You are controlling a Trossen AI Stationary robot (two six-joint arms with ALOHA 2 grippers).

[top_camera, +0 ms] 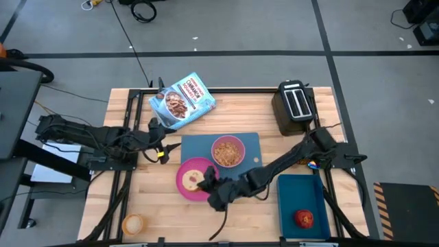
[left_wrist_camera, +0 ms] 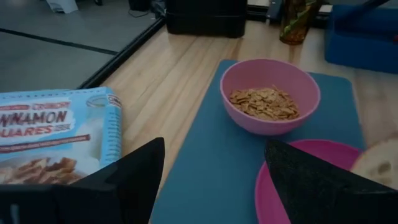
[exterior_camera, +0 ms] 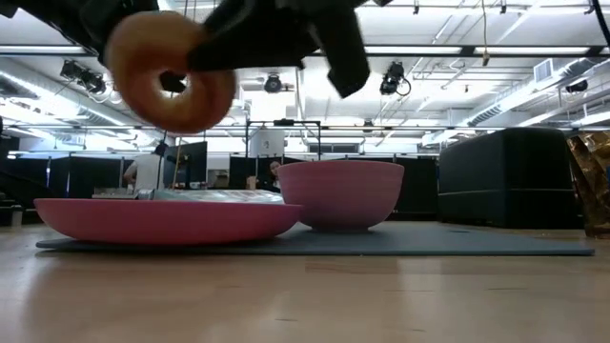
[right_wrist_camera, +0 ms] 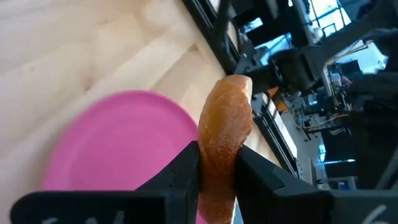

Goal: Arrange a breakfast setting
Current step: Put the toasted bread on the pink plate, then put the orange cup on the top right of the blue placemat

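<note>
Bagel (right_wrist_camera: pixel 225 140): riding clamped between the right gripper's (top_camera: pixel 206 180) fingers, hanging in the air above the pink plate (top_camera: pixel 186 180), not touching it.
Orientation: you are carrying it on edge; the low view is catching its hole face-on, so the ring is standing upright rather than lying flat.
Step in hand: you are bringing the bagel to the plate; delivery looks close to done, release is not yet made.
Next move: you are likely needing to lower and tip it flat over the plate's middle, then let go.
Setting: plate is overlapping the blue mat's (top_camera: pixel 247 147) edge; pink bowl (top_camera: pixel 228 151) of cereal is sitting on the mat just beside it.
Left gripper (left_wrist_camera: pixel 205 186): moving beside the cereal box (top_camera: pixel 182 101), fingers spread, grasping nothing.
Apple (top_camera: pixel 304 218): lying in the dark blue tray (top_camera: pixel 291 195), well apart.
</note>
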